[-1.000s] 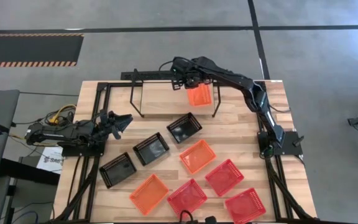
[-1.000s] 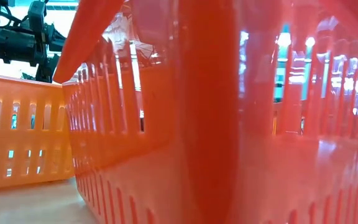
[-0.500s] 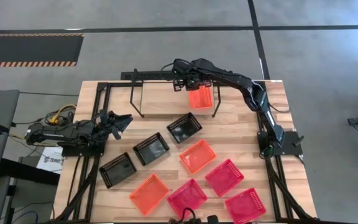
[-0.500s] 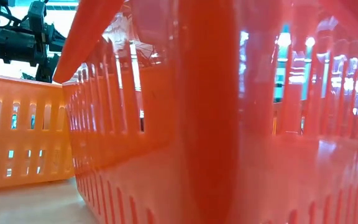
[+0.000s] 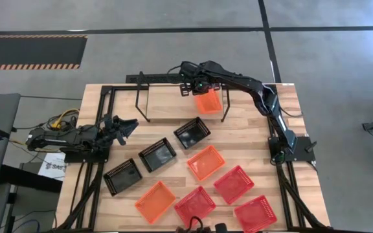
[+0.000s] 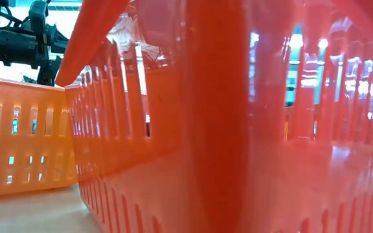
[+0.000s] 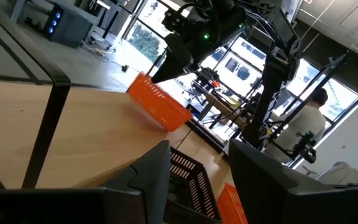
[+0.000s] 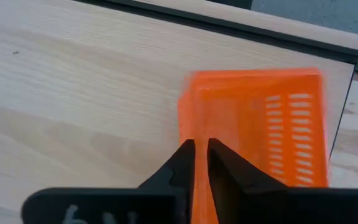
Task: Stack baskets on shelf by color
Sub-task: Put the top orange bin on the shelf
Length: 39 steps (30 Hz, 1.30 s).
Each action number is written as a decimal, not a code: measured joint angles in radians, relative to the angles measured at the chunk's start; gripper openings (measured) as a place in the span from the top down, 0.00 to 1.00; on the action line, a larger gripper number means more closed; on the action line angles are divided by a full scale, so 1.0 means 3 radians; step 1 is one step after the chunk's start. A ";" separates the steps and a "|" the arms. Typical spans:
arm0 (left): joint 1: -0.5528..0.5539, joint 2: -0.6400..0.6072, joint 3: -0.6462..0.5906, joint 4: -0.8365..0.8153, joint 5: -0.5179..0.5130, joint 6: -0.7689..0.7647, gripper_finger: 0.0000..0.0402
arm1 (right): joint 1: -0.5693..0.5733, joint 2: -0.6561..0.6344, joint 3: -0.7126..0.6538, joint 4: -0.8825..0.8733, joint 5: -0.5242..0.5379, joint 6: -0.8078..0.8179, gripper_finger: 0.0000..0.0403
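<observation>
The right arm [image 5: 264, 97] rises from its base near the tabletop's right edge and stretches toward the far edge, its wrist bent over the shelf [image 5: 167, 103]. The right gripper [image 5: 199, 87] hangs above the shelf board's right end, over an orange basket [image 5: 207, 100] there. In the right wrist view its two dark fingers [image 8: 185, 163] stand narrowly apart, straddling the basket's near wall [image 8: 201, 155]; whether they press that wall or have just let it go cannot be told. The basket lies open side up on the pale board, close to the wire upright at that end, its slotted mesh wall showing along one side. The left wrist view shows the basket [image 7: 160, 107] tilted, one edge low on the board and the other raised under the gripper.

The left arm [image 5: 70, 137] lies low along the tabletop's left edge, and the left gripper [image 5: 125, 126] points toward the middle of the table, its fingers part-open and empty.

On the tabletop before the shelf, three black baskets [image 5: 157, 154] run in a slanted row from the left toward the centre. Two more orange baskets [image 5: 206, 162] and three red baskets [image 5: 234, 184] sit toward the near edge and the near right corner, all open side up and separate.
</observation>
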<state>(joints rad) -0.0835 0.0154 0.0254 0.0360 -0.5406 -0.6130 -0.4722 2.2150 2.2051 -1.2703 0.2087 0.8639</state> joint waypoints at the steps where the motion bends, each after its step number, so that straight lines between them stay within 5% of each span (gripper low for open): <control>1: 0.0000 0.0000 0.0000 0.0000 0.0016 -0.0002 0.62 | -0.0005 0.0000 0.0000 0.0001 0.0001 -0.0002 0.84; 12: -0.0001 0.0000 0.0000 -0.0001 0.0108 -0.0031 0.62 | 0.0003 0.0000 0.0000 0.0230 0.0009 -0.0343 0.94; 22: -0.0001 0.0000 0.0000 -0.0001 0.0109 0.0006 0.62 | 0.0250 -0.0013 0.0000 -0.0357 -0.0387 -0.0759 0.99; 39: -0.0001 0.0000 0.0000 -0.0001 0.0118 -0.0018 0.62 | 0.0274 -0.0003 -0.0526 0.0595 -0.0729 -0.1109 1.00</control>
<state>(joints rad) -0.0837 0.0154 0.0254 0.0357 -0.5053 -0.6186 -0.3901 2.2143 2.0472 -1.0917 -0.0101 0.5310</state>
